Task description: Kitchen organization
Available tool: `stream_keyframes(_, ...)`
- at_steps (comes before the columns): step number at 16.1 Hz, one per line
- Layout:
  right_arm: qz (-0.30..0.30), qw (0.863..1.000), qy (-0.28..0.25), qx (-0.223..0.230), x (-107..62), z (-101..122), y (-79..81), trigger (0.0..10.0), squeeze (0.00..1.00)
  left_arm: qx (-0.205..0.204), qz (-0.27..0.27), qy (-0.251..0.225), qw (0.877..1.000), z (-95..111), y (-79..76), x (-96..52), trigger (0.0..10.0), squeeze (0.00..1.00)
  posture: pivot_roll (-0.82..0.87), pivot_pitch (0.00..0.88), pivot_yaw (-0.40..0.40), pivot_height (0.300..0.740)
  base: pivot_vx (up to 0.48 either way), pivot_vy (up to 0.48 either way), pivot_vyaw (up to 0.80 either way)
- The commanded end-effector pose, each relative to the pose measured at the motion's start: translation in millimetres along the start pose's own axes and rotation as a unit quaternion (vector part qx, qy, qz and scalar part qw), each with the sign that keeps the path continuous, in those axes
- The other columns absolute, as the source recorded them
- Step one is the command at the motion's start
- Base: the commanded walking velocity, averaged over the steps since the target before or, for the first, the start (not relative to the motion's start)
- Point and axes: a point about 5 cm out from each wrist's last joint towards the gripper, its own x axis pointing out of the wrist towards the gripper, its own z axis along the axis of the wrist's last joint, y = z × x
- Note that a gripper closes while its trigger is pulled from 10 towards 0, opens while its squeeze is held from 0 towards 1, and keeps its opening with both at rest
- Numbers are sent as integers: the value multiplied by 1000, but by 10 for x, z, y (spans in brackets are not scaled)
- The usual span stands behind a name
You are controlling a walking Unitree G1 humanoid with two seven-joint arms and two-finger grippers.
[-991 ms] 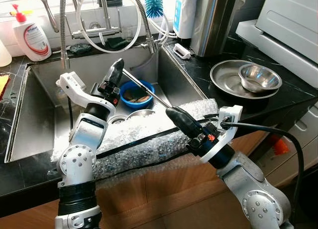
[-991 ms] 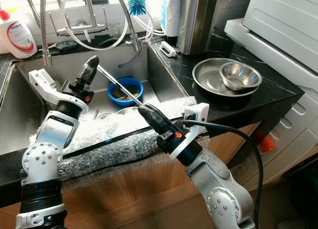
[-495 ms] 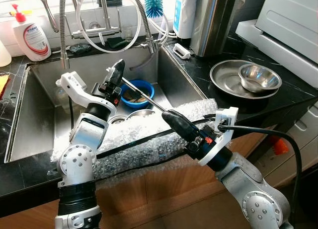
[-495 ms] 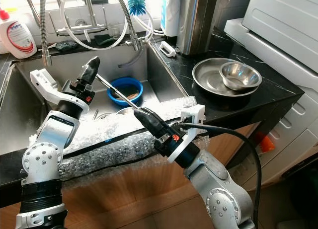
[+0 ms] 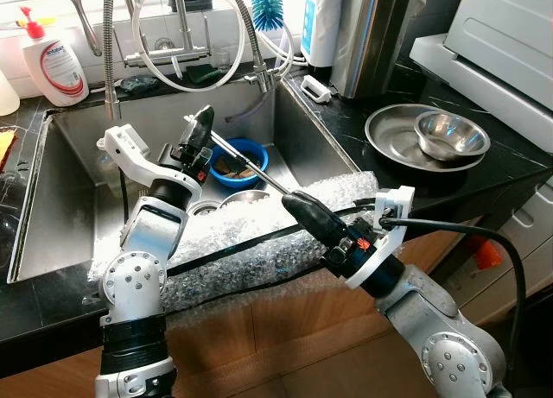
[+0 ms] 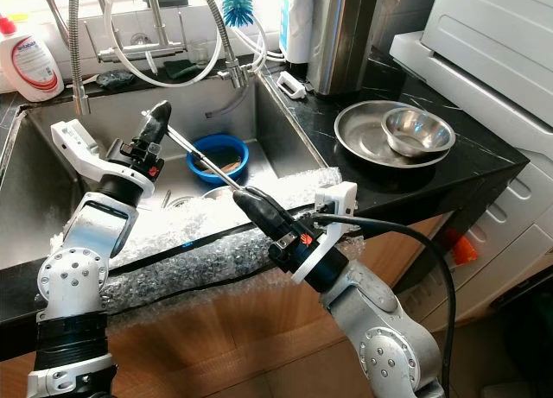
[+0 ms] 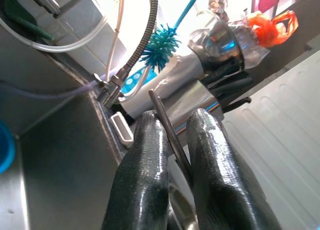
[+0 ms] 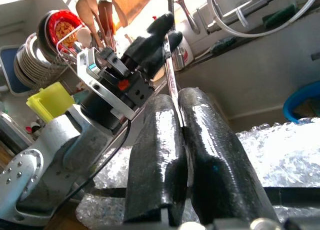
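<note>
Head (eye) views: a thin metal rod spans the steel sink, held at both ends. The left gripper clamps its upper end above the basin; the right gripper clamps its lower end over the bubble wrap draped along the sink's front edge. Beneath the rod a blue bowl sits on the sink floor. On the black counter to the right, a small steel bowl rests inside a wide steel dish; a soap bottle stands at the back left, and a blue bottle brush hangs by the faucet hoses. Left wrist view: the two black fingers are closed on the rod, which runs up between them toward the brush. Right wrist view: the right fingers likewise pinch the rod, which leads to the left gripper ahead; bubble wrap lies beyond, and stacked plates stand in a rack.
</note>
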Motion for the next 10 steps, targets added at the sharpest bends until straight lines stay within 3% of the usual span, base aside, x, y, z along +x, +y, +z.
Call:
stream_keyframes(1,12,1000,-3,-8,24,28,47,10000,0,12,-12,7,1000,8,-58,7,0,0,-114,62,-4,740,0,0,0)
stream_keyframes(6,12,1000,0,-8,26,22,45,10000,35,-2,-9,-2,1000,40,-63,14,0,0,-114,62,-5,740,0,0,0)
stream_keyframes(7,2,1000,-4,-9,31,29,24,10000,1000,-17,-5,-13,1000,80,-57,23,0,0,-114,62,-5,740,0,0,0)
stream_keyframes(10,-15,1000,-8,-16,37,48,-22,10000,1000,-45,19,-57,997,209,0,45,0,0,-115,60,-7,740,0,0,0)
